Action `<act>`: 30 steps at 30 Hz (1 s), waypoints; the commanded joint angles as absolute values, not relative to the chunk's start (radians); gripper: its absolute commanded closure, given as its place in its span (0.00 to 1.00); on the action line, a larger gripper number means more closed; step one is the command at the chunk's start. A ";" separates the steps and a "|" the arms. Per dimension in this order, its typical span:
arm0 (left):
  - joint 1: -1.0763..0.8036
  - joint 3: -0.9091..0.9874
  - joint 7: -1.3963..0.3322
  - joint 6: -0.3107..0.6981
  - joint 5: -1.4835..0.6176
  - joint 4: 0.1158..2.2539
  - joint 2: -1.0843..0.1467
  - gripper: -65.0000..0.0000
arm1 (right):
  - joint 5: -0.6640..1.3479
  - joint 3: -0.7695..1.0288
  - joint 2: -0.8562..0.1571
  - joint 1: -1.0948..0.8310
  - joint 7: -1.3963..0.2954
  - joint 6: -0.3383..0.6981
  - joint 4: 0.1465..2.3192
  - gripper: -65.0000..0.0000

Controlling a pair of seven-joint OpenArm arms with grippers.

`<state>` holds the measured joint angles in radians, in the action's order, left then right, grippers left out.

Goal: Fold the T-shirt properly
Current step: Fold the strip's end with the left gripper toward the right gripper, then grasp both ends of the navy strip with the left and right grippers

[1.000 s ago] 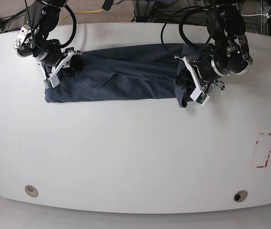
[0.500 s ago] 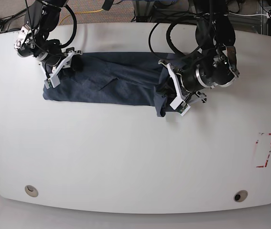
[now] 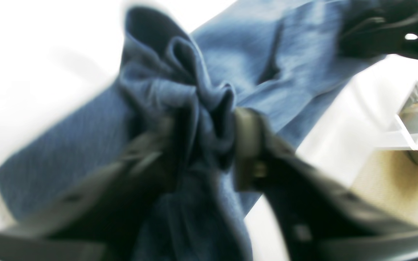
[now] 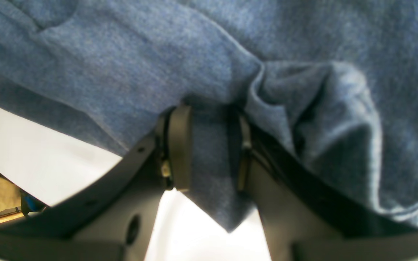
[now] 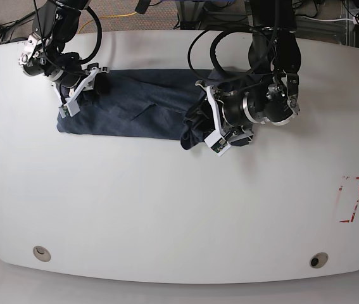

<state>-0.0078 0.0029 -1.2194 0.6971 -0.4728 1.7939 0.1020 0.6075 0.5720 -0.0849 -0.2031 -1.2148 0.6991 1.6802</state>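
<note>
The dark blue T-shirt (image 5: 141, 104) lies as a long folded strip across the back of the white table (image 5: 179, 202). My left gripper (image 5: 204, 130) hovers over the strip's right part, shut on a bunched end of the cloth that hangs down beside it. In the blurred left wrist view, the T-shirt (image 3: 230, 54) fills the gap of the left gripper (image 3: 203, 145). My right gripper (image 5: 68, 104) stays at the strip's left end. Up close, the right gripper (image 4: 209, 145) pinches a corner of the T-shirt (image 4: 158, 54) between its dark fingers (image 4: 180, 145).
A red-outlined rectangle (image 5: 349, 199) marks the table near its right edge. Two round holes (image 5: 40, 253) (image 5: 318, 260) sit by the front edge. Cables and equipment crowd the floor behind the table.
My left gripper has carried the shirt's right end leftward over the strip, shortening it. The right gripper and the left end have stayed put.
</note>
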 commanded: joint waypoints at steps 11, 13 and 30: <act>0.031 -0.108 -1.202 0.698 -0.493 1.914 0.157 0.40 | 0.607 0.576 -0.091 -0.163 -1.221 0.698 1.696 0.76; 0.030 -0.101 -1.202 0.698 -0.493 1.936 0.157 0.40 | 0.607 0.581 -0.091 -0.159 -1.221 0.698 1.696 0.76; -0.094 0.099 -1.159 0.698 -0.489 1.933 -0.110 0.41 | 0.610 0.648 -0.091 -0.054 -1.282 0.698 1.890 0.30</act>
<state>-0.0986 0.0883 -1.2091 0.6971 -0.4717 1.9160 -0.0956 0.5983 0.6075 -0.0834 -0.0780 -1.2869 0.6975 1.8614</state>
